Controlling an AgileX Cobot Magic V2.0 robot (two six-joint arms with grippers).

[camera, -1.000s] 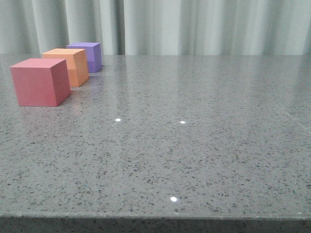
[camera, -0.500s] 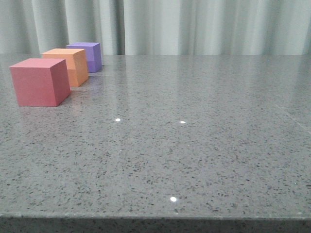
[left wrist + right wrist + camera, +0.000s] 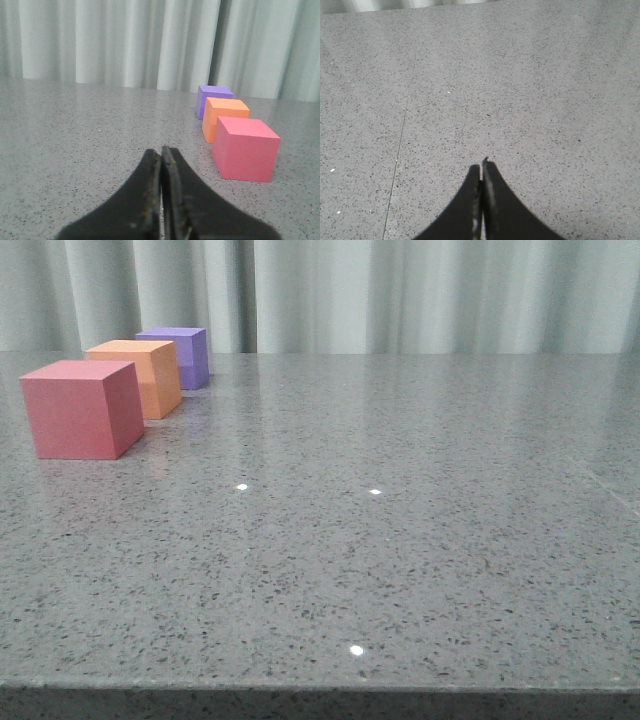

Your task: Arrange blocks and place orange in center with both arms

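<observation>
Three cubes form a row at the table's (image 3: 420,540) ten o'clock: nearest cube (image 3: 80,408), middle cube (image 3: 140,375) behind it, farthest cube (image 3: 182,355) last.

Lined up far left on speckled surface (image 3: 400,540): red cube (image 3: 80,408), orange cube (image 3: 140,375), purple cube (image 3: 182,355); open passage elsewhere.

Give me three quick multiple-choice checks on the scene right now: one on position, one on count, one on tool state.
1. Which cube sits between the other two in the row?
A. pinkish-red B. orange C. purple

2. How many cubes are on the table?
A. two B. three C. four

3. The left tool is:
A. shut, empty B. shut on a cube C. wide open

Answers:
1 B: the orange cube stands between the pinkish-red cube and the purple cube.
2 B: three show on the table.
3 A: the left tool has fingers together, cubes apart from it.
</observation>
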